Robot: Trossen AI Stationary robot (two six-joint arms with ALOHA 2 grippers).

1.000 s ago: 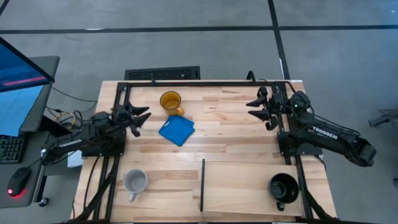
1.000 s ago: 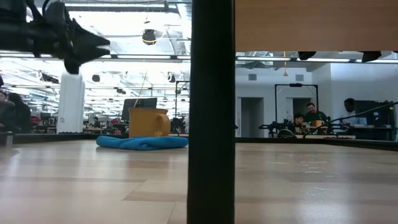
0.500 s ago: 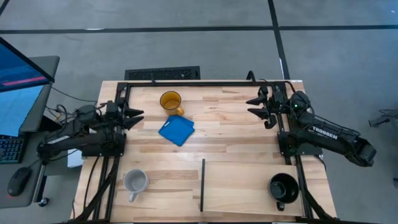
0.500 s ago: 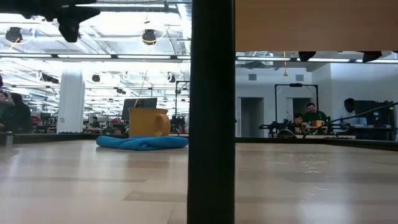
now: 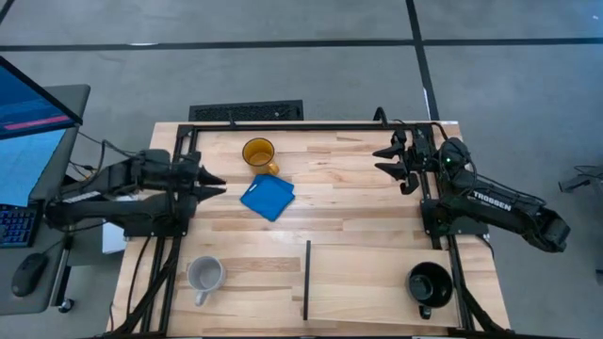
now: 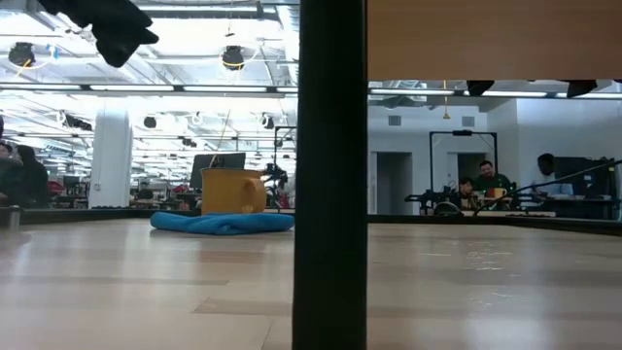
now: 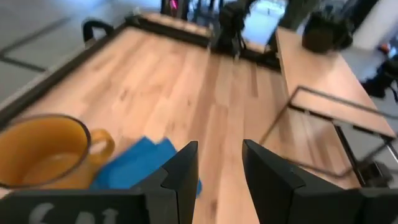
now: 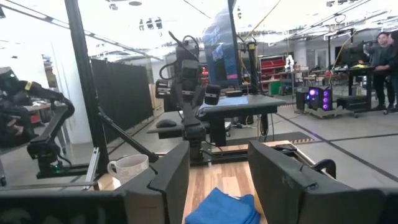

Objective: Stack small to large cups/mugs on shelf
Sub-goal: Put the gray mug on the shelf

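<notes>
The amber mug stands at the table's far left, touching the flat blue square. The grey-white mug stands at the near left. The black mug stands on the shelf, right of the black divider. My left gripper hangs open in the air left of the blue square, pointing at it and slanting down; its wrist view shows the amber mug beside the open left gripper. My right gripper waits open at the far right, high above the table.
A black frame runs along the table's far edge and down both sides by the arm bases. In the low view the divider blocks the middle of the picture. Bare wood lies between the two arms. People sit in the room behind.
My left gripper has risen well above the table and tipped from about level to slanting down; in the low view it has climbed to the picture's top edge. Its fingers have drawn closer together but stay apart. No mug has moved.
</notes>
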